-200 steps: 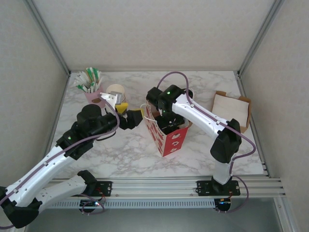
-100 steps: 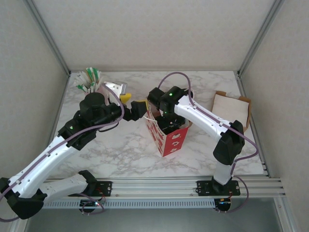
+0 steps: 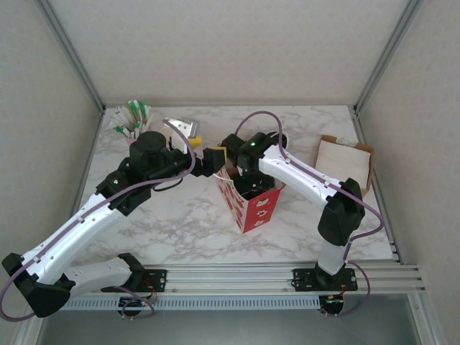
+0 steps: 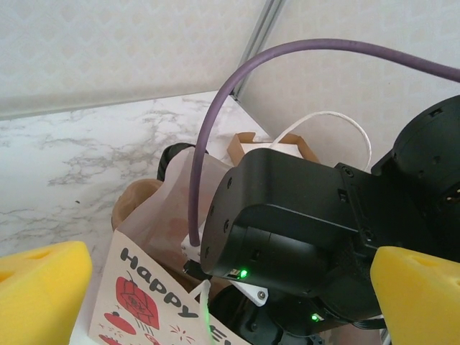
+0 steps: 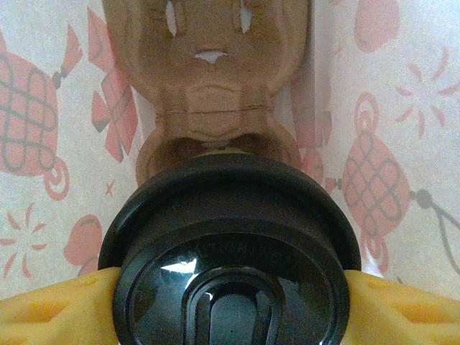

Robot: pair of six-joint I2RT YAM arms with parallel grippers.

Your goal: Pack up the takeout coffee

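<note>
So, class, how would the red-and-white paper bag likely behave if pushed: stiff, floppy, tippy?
Probably floppy: the paper bag looks thin-walled, its print showing through from inside. Likely tippy too: it stands tall on a narrow base. The right gripper, holding the takeout coffee inside, may steady it.

Overhead and both wrist close-ups share the bag [image 3: 256, 209].

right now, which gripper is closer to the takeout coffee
Right. The right gripper is inside the gift bag, fingers clamped on the takeout coffee. The left gripper sits open outside the bag's rim.
</note>
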